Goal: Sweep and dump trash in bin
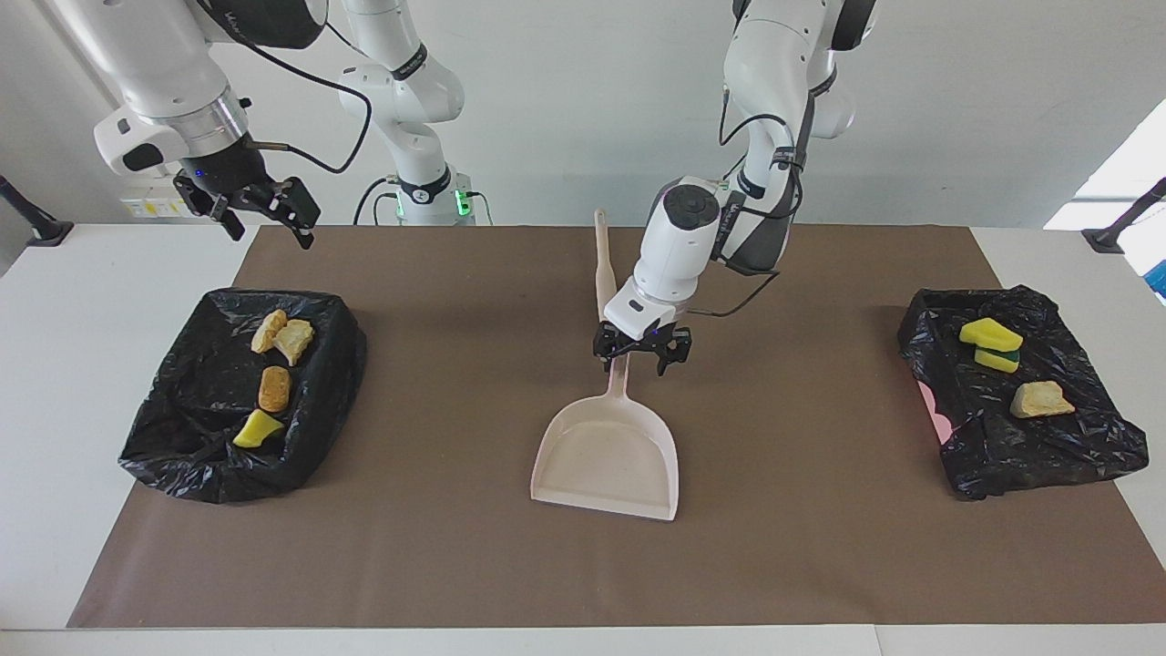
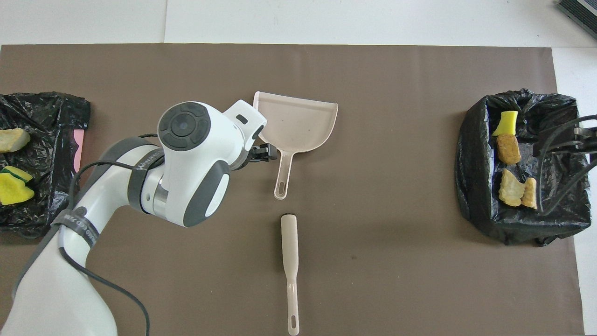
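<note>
The pink dustpan (image 1: 608, 451) (image 2: 298, 121) lies flat and empty on the brown mat, its handle (image 2: 282, 175) pointing toward the robots. My left gripper (image 1: 639, 358) (image 2: 263, 153) hovers open above and to the left of that handle, holding nothing. The brush (image 1: 602, 260) (image 2: 289, 252) lies on the mat nearer the robots than the dustpan. Trash sits in two black-bagged bins: tan lumps (image 1: 282, 335) and a yellow wedge (image 1: 257, 428) in the bin (image 1: 182, 428) (image 2: 471, 186) at the right arm's end, yellow sponge (image 1: 990, 337) and a tan lump (image 1: 1040, 399) in the other bin (image 1: 1048, 456) (image 2: 51, 186). My right gripper (image 1: 264, 214) waits open above its bin.
The brown mat (image 1: 820, 547) covers most of the white table (image 1: 55, 364). The right arm's cables (image 2: 559, 140) hang over its bin in the overhead view. No loose scraps show on the mat.
</note>
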Controlling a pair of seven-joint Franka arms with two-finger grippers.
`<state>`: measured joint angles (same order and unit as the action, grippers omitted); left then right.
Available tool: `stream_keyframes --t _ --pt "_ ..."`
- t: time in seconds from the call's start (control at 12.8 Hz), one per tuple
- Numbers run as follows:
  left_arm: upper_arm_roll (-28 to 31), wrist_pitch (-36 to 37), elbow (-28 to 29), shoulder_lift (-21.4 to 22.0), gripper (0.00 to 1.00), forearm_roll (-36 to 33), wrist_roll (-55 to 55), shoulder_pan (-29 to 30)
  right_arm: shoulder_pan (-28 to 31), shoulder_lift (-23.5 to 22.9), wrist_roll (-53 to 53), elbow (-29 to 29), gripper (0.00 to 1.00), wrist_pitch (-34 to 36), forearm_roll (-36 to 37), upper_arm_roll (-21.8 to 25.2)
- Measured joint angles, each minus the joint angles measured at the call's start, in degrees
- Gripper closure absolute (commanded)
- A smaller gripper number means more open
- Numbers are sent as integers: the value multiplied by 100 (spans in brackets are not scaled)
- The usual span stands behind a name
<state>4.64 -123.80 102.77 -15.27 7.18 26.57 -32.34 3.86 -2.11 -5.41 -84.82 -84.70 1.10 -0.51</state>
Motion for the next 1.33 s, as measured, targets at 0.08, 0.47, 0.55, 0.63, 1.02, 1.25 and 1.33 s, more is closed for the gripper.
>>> stream_keyframes --t 0.08,0.47,0.55,0.63,1.02,1.25,1.33 --pt "57 119 -6 131 0 -1 -12 125 0 0 0 0 0 0 0 0" --pt "115 1214 -13 905 0 -10 -477 797 0 0 0 0 0 0 0 0" --pt "117 1394 -7 990 0 -11 -646 920 0 0 0 0 0 0 0 0" --pt "121 1506 5 1034 0 -12 -826 1056 0 0 0 0 0 0 0 0" --pt "132 1783 47 1052 0 -13 -1881 1949 0 0 0 0 0 0 0 0" --pt "135 2012 44 1168 0 -13 -2542 2547 0 0 0 0 0 0 0 0" --pt "137 2061 43 1214 0 -13 -2745 2709 0 0 0 0 0 0 0 0"
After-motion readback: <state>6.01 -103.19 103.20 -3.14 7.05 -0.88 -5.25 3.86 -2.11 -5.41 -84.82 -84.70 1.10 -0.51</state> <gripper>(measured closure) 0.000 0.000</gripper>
